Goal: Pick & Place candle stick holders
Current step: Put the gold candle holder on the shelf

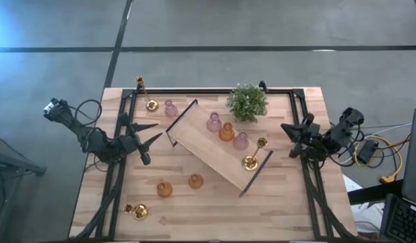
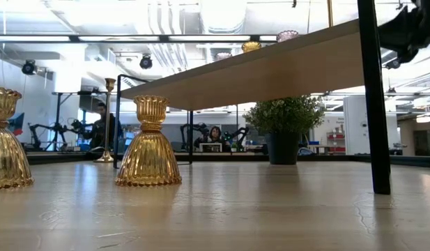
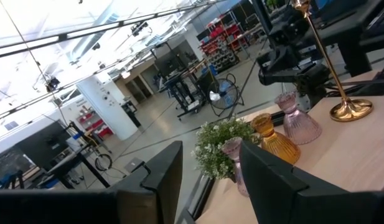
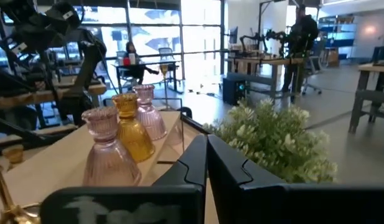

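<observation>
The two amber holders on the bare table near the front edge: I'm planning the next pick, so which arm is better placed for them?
Likely the left. The two amber holders stand left of centre, nearer the left pincer, which hovers open. The right pincer waits beyond the wooden tray, which lies between.

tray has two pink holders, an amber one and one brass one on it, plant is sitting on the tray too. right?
Not quite: the potted plant stands on the table beside the wooden tray, not on it; the high view shows this. The two pink holders, the amber holder and one brass holder are on the tray.
</observation>
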Motion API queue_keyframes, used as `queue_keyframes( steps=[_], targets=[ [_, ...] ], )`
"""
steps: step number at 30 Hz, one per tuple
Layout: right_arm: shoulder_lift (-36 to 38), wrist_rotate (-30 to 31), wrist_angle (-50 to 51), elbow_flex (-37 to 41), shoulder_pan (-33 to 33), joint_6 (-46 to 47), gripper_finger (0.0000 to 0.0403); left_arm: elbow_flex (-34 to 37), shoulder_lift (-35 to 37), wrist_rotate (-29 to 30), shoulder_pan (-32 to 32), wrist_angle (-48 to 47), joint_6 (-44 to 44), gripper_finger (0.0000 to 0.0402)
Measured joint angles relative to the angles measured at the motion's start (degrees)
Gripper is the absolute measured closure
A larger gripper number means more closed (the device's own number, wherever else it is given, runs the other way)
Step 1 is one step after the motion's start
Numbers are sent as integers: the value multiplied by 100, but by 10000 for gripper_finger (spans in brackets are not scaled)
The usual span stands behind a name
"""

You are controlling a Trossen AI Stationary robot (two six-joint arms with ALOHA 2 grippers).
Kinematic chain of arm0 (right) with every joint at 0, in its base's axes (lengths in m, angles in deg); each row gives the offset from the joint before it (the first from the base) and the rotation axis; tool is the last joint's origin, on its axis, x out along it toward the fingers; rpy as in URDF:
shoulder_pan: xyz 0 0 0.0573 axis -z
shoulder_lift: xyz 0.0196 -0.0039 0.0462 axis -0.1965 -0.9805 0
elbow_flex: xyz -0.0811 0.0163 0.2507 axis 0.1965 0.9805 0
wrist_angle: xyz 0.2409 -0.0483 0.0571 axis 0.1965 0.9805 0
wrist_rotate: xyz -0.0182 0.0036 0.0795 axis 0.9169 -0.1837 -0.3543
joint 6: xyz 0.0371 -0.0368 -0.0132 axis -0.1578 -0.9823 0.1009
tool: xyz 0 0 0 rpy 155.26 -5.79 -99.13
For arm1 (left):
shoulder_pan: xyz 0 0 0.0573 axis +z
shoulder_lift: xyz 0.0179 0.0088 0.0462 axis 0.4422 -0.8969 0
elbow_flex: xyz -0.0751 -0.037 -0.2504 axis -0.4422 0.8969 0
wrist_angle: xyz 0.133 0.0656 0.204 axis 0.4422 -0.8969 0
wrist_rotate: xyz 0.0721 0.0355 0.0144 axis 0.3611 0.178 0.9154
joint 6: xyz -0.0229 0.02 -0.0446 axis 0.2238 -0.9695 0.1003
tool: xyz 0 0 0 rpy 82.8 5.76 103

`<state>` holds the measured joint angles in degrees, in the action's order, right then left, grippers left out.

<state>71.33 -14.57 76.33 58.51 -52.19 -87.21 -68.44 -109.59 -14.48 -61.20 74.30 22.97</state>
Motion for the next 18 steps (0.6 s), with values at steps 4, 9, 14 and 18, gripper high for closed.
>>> queue_keyframes(
  steps=[4, 9, 14, 18],
  targets=[
    [-12, -2, 25, 283, 0, 389, 394, 0, 2, 0, 0, -5, -26, 239],
    [-11, -2, 24, 520, 0, 361, 394, 0, 11, 54, 0, -5, -26, 239],
    [-14, -9, 22, 716, 0, 442, 394, 0, 13, 474, 0, -11, -39, 239],
    [-11, -11, 15, 832, 1, 541, 394, 0, 22, 909, 12, -22, -39, 239]
  ],
)
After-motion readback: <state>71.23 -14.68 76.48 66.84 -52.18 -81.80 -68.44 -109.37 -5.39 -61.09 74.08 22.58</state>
